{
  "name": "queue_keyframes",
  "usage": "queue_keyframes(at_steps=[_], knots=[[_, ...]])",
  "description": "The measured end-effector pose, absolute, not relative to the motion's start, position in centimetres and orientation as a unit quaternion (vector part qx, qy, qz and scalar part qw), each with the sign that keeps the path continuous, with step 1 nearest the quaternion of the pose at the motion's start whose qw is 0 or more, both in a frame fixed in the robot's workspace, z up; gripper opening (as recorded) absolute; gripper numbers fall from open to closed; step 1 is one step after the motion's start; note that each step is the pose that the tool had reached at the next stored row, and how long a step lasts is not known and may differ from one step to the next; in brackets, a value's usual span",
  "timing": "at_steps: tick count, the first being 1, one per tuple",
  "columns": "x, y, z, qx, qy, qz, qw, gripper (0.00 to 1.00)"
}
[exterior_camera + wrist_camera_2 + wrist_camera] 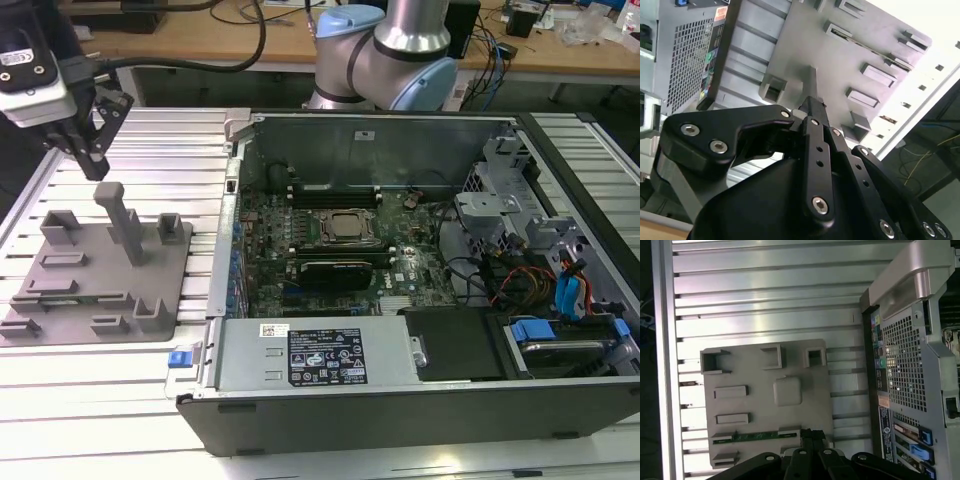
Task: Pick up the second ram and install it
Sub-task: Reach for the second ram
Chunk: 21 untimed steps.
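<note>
Exterior view: my pincer (93,168) hangs in the air over the grey fixture plate (170,290), above the end farther from the camera. The plate lies on the slotted aluminium worktop (90,390), to the exterior view's left of the open computer case (350,150). My two fingers slant in to meet at the tips (a closed V), with nothing between them. Just below the tips a tall grey post (120,225) stands upright on the plate.

In the first wrist view the second ram (755,436), a thin green stick, stands on its long edge along the plate with its ends tucked into small grey holders. My pincer shows just past one end of the stick, raised clear of it.

Inside the case the motherboard (330,250) lies flat. The processor socket (347,228) sits at its middle, and long black memory slots (335,190) run beside the socket.
</note>
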<state>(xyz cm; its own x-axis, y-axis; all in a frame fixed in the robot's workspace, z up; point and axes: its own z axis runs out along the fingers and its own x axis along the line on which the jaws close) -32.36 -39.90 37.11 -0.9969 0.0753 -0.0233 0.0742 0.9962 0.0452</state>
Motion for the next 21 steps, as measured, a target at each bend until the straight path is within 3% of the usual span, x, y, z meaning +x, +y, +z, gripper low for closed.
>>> queue_keyframes(at_steps=[21], knots=[[-36.4, -42.0, 34.3, 0.011, 1.0, 0.022, 0.012, 0.08]])
